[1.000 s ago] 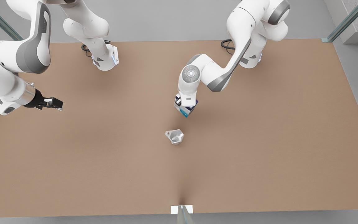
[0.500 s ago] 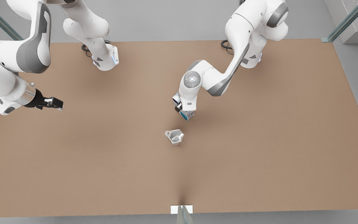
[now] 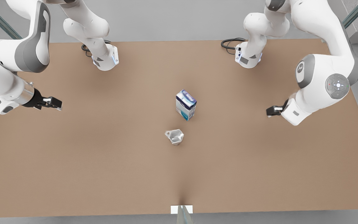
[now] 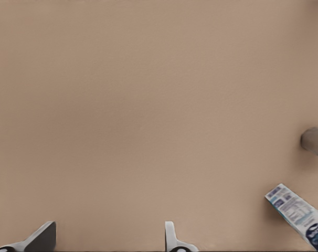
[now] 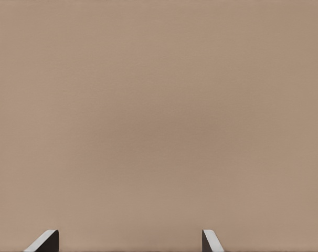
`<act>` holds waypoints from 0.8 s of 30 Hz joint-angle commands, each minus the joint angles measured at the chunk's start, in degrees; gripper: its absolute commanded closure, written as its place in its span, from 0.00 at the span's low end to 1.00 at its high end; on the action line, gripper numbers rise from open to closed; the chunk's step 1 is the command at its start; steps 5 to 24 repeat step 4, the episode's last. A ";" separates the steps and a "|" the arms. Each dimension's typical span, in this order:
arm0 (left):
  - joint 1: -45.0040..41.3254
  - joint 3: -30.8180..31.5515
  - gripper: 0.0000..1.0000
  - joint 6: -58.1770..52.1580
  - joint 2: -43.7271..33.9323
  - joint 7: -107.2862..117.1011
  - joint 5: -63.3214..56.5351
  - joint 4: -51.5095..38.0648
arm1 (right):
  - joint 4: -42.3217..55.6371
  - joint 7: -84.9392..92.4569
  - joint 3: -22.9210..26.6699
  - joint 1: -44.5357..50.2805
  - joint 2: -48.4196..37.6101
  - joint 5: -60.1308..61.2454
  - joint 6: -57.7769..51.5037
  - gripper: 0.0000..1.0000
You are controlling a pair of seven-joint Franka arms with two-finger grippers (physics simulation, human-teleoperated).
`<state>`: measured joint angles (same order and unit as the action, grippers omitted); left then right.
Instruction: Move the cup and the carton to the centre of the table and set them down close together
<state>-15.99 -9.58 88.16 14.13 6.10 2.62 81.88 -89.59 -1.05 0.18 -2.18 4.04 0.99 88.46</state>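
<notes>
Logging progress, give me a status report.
Left gripper open, empty, off to one side of carton and cup. Right gripper open over bare table. Carton upright beside cup, apart, mid-table. No obstruction seen.

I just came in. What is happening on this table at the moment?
Nothing is being held. The carton stands upright near the centre of the table, and the cup sits close beside it, not touching. The left gripper and the right gripper are both open over bare tabletop. In the front view, one arm waits at each side, away from both things. The task looks done, or nearly so.
</notes>
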 commanded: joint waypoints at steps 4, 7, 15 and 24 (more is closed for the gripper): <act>-0.09 0.00 0.00 -0.35 0.54 -0.21 -3.15 -0.14 | 0.03 0.00 0.53 -0.37 -0.35 -0.02 -0.21 0.00; -0.09 0.00 0.00 -0.35 0.54 -0.21 -3.15 -0.14 | 0.03 0.00 0.53 -0.37 -0.35 -0.02 -0.21 0.00; -0.09 0.00 0.00 -0.35 0.54 -0.21 -3.15 -0.14 | 0.03 0.00 0.53 -0.37 -0.35 -0.02 -0.21 0.00; -0.09 0.00 0.00 -0.35 0.54 -0.21 -3.15 -0.14 | 0.03 0.00 0.53 -0.37 -0.35 -0.02 -0.21 0.00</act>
